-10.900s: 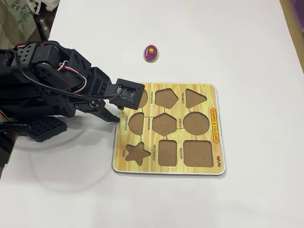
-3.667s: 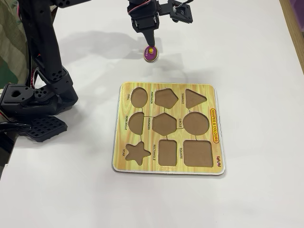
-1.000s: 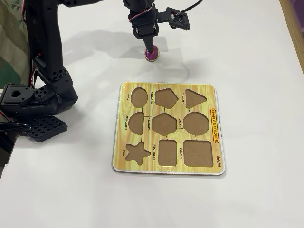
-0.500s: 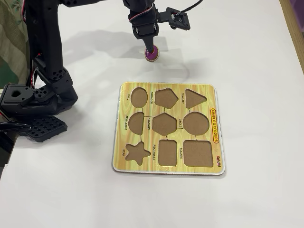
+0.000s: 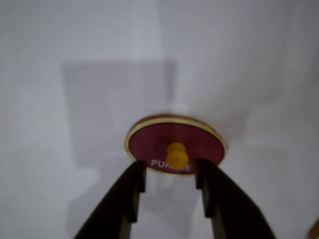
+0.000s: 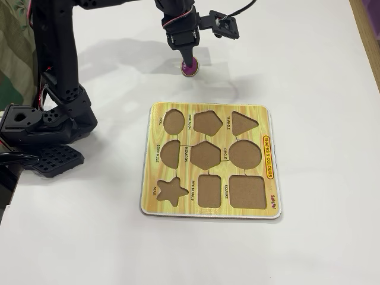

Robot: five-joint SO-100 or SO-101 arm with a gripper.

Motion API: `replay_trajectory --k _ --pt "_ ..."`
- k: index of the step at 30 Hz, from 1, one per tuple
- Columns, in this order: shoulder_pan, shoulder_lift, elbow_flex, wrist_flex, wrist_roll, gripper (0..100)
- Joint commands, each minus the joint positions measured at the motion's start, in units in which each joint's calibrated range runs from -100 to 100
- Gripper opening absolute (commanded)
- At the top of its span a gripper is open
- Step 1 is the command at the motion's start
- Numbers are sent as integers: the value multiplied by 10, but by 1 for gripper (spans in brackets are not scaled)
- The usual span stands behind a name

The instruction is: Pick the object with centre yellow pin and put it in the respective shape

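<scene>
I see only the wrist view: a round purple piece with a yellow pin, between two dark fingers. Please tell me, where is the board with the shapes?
Observer: In the fixed view, the yellow wooden shape board lies below the round purple piece, apart from it on the white table.
Operator: Are its holes empty?
Observer: Yes, all nine cut-outs look empty; no other pieces show.
Operator: Where is the round hole?
Observer: The circle cut-out is in the middle row, at the right end in the fixed view.
Operator: Does the hand grip the pin already?
Observer: The hand is open around the yellow pin, not closed on it.
</scene>
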Motion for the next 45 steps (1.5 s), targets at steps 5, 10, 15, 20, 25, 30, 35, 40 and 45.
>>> replay_trajectory --k 5,10,15,20,25,30,35,40,45 --pt "9 -10 -11 -8 2 12" --pt "9 -5 -3 -52 3 12" --pt "9 -5 -3 -47 3 12" --pt "9 -5 18 -47 3 12" --pt "17 -10 42 -47 4 12" --pt "20 -11 42 -50 4 12" --pt "19 -6 41 -46 4 12" --pt "19 -5 42 -46 4 11" --pt "19 -5 43 -46 5 12"
